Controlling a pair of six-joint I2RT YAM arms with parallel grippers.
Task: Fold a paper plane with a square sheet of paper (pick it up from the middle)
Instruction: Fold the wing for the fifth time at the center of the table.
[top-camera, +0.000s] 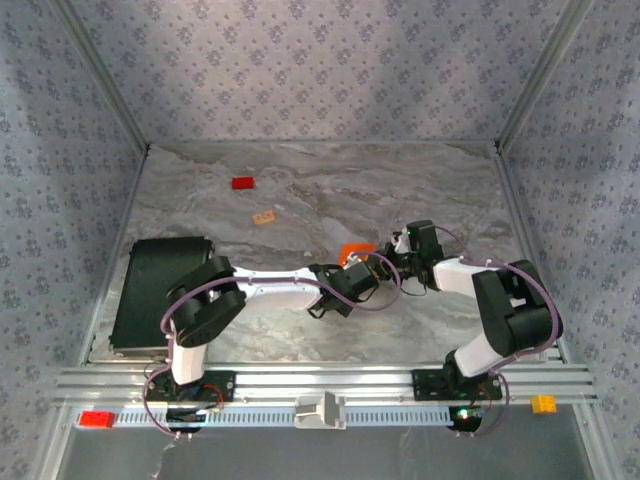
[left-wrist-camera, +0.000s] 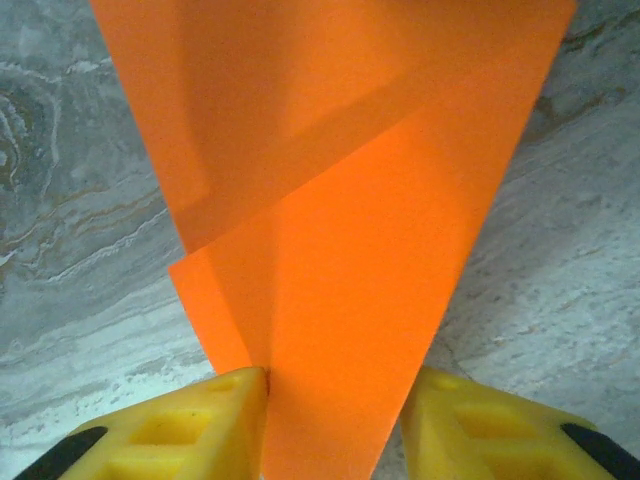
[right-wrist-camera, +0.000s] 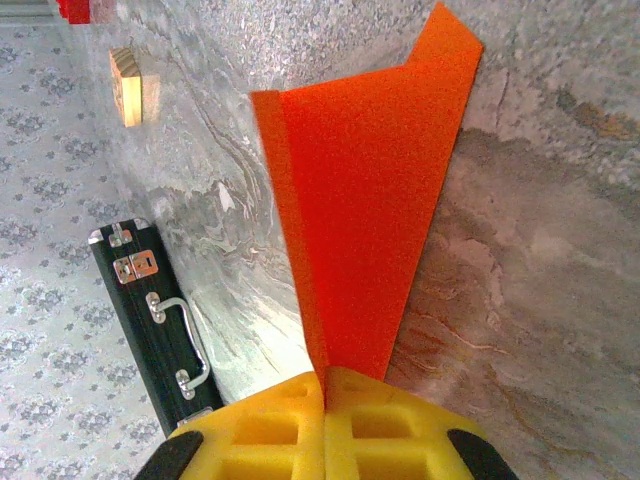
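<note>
Bare tabletop along the far right and near middle. Blocked near left by a flat black case, far left by a small red block and a tan block; barred mid-table by left arm and right arm meeting at the orange paper.

The orange paper is cut off at the top edge of the left wrist view.

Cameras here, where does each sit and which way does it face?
Top external: above and behind, looking down on the table; left arm, right arm show.
Left wrist: on the left arm, looking past the open left pincer at the orange paper.
Right wrist: on the right arm, looking along the right pincer shut on the paper.
All share the paper.
</note>
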